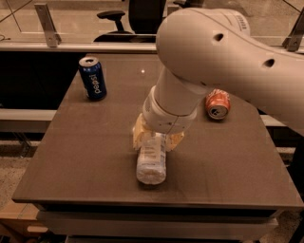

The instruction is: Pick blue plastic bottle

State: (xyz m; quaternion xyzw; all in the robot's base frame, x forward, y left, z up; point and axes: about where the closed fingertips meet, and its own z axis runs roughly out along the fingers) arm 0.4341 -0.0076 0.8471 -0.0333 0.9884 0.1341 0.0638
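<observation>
Blue plastic bottle (151, 166) seemingly between end effector (156, 141) fingers

A blue Pepsi can (93, 78) stands upper left on the dark table (71, 156). A red can (217, 104) lies centre right.

place: office | evidence: swivel chair (141, 12) behind dark table (85, 142); gripper (154, 137) at table centre, closing on blue plastic bottle (151, 163)

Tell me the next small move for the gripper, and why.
Probably close the fingers further. The gripper straddles the far end of the blue plastic bottle, which lies on the table, its fingers still closing from both sides, so the grasp isn't made yet.
</observation>
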